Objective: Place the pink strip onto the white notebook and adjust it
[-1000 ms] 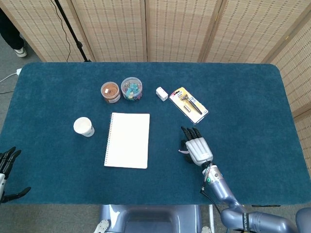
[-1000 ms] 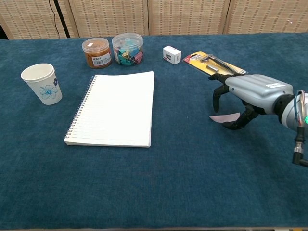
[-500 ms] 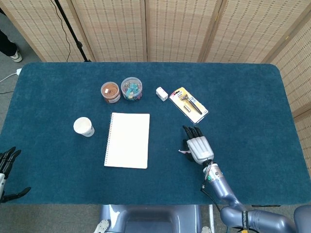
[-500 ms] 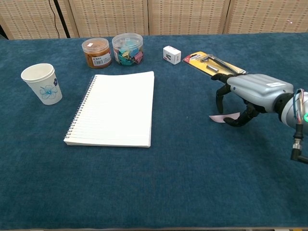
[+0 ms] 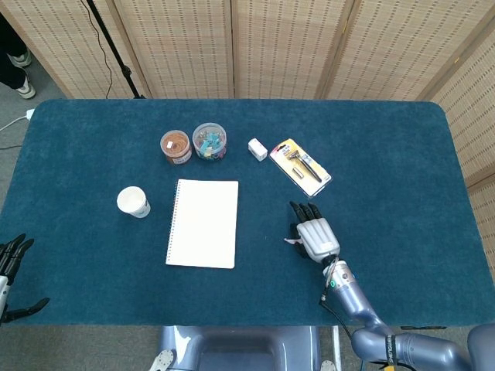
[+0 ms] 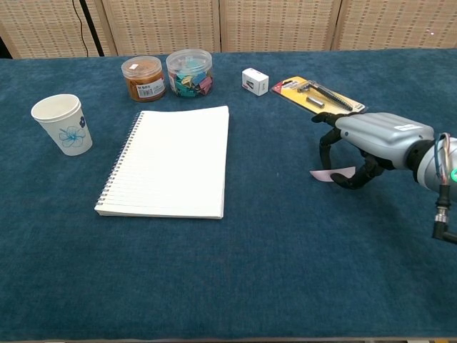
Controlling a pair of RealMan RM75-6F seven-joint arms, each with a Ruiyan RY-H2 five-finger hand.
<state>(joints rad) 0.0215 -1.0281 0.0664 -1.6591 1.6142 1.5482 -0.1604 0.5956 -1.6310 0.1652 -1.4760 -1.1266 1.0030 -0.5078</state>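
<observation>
The pink strip (image 6: 330, 173) lies low over the blue cloth to the right of the white notebook (image 6: 171, 161), a clear gap between them. My right hand (image 6: 360, 146) arches over the strip's right end, thumb and curled fingers closed in on it, so that end is hidden. In the head view the right hand (image 5: 313, 234) covers all but the strip's (image 5: 288, 241) left tip, and the notebook (image 5: 203, 222) sits to its left. My left hand (image 5: 11, 267) hangs off the table's near-left corner, fingers spread, holding nothing.
A paper cup (image 6: 63, 123) stands left of the notebook. Behind the notebook are an orange-lidded jar (image 6: 143, 78) and a clear tub of clips (image 6: 189, 72). A small white box (image 6: 255, 81) and a yellow carded tool pack (image 6: 314, 96) lie behind my right hand.
My right hand's thumb has drawn in closer under the fingers at the strip. The hand and strip stay almost where they were; the left hand has not moved.
</observation>
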